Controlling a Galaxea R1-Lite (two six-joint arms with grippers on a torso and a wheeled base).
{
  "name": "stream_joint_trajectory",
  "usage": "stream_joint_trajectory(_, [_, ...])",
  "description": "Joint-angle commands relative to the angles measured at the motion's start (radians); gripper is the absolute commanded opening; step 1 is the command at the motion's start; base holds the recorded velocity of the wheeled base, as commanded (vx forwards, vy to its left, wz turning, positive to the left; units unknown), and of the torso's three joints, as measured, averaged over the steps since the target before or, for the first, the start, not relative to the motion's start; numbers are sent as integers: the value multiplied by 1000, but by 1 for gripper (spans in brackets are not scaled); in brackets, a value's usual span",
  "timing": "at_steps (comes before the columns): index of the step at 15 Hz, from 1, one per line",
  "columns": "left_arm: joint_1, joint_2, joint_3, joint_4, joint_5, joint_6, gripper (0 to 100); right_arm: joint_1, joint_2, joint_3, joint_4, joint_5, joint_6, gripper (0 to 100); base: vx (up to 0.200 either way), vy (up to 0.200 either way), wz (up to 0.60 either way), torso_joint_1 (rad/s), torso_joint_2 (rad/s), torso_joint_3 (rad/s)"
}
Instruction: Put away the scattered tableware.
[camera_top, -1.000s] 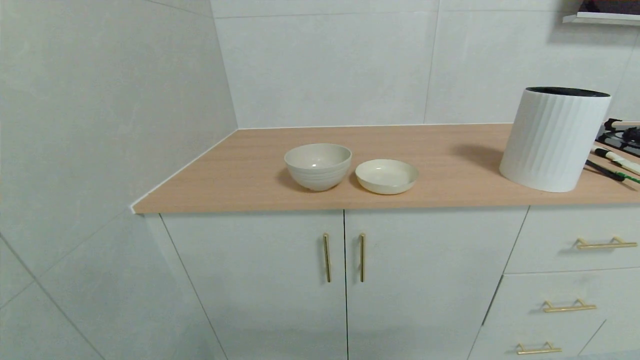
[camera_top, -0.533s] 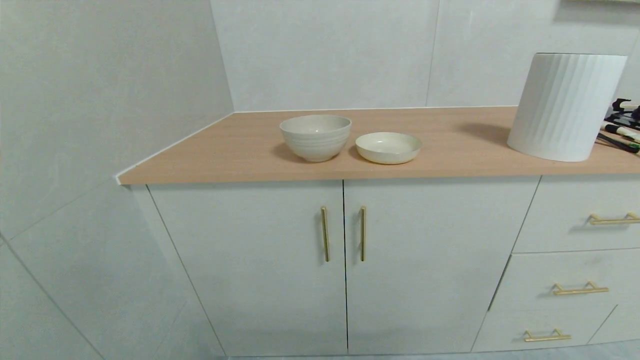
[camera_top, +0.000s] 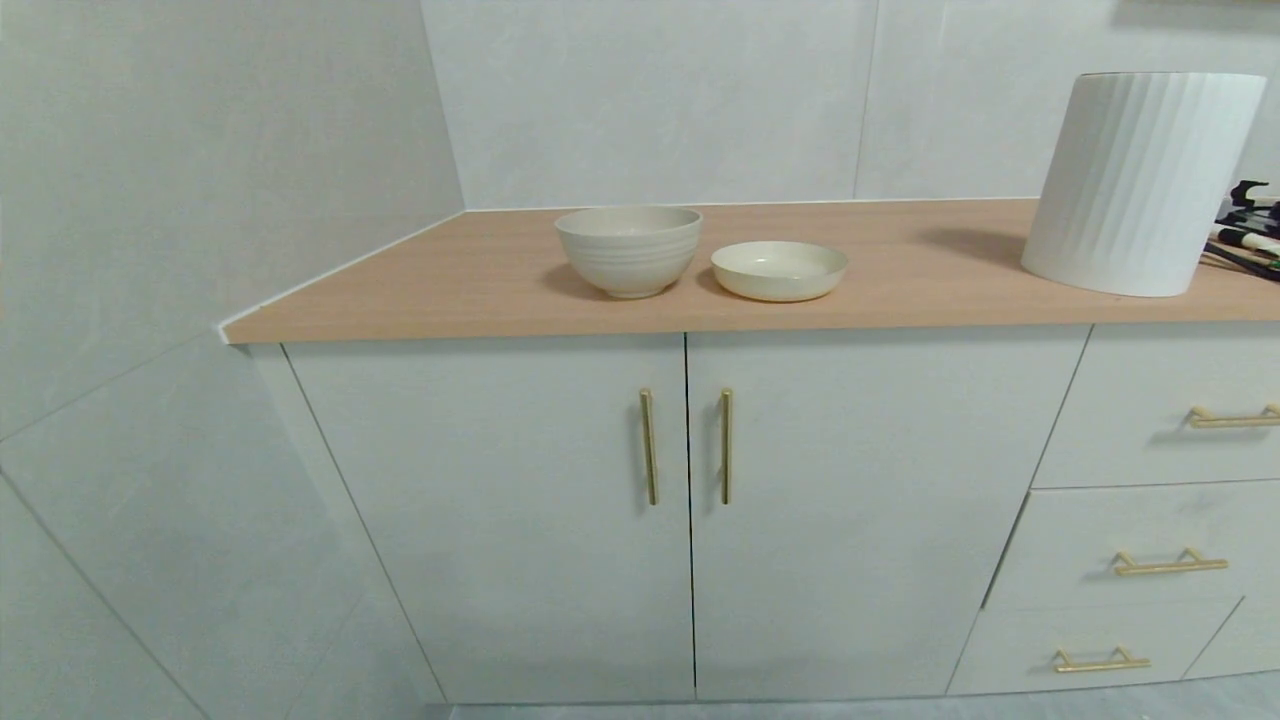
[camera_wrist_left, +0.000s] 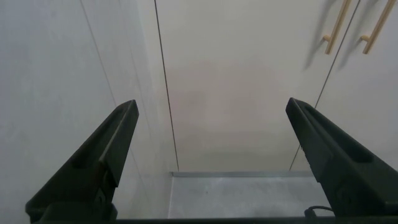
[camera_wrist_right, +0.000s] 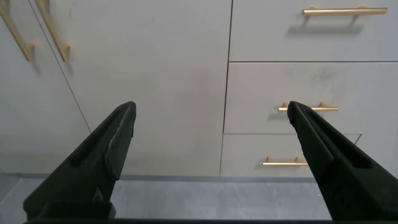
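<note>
cabinet (camera_top: 500, 520): white double doors, both shut, across the lower centre of the head view. a drawer stack (camera_top: 1130, 440) stands at lower right.
countertop (camera_top: 900, 290): wood-toned band across the upper middle of the frame.
container (camera_top: 1140, 180): white, ribbed, upright on the countertop at upper right, well apart from the tableware.
bowl (camera_top: 628, 250): deep, pale, upright on the countertop just above frame centre, near the front edge.
dish (camera_top: 778, 270): shallow, cream, just beside the bowl on its right, a thin gap between them.
left gripper (camera_wrist_left: 211, 104): fingers spread wide, nothing held, facing a cabinet door low near the floor.
right gripper (camera_wrist_right: 210, 106): likewise wide apart and empty, facing the door and drawer fronts.
door handles (camera_top: 650, 445): two vertical brass bars flanking the door seam.
utensils (camera_top: 1245, 240): dark-handled items at the right edge, too small to identify.
</note>
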Motion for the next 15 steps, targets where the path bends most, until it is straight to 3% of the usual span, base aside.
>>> stream_joint_trajectory(1, [0, 2, 0, 0, 0, 0, 100, 0, 0, 0, 0, 0, 0, 100, 0, 0, 0, 0, 0, 0])
stream_joint_trajectory(5, [0, 2, 0, 0, 0, 1, 100, 0, 0, 0, -1, 0, 0, 100, 0, 0, 0, 0, 0, 0])
stream_joint_trajectory(8, [0, 2, 0, 0, 0, 1, 100, 0, 0, 0, -1, 0, 0, 100, 200, 0, 0, -6, -1, 14])
stream_joint_trajectory(15, [0, 2, 0, 0, 0, 0, 100, 0, 0, -1, 0, 2, -2, 100, 0, 0, 0, 0, 0, 0])
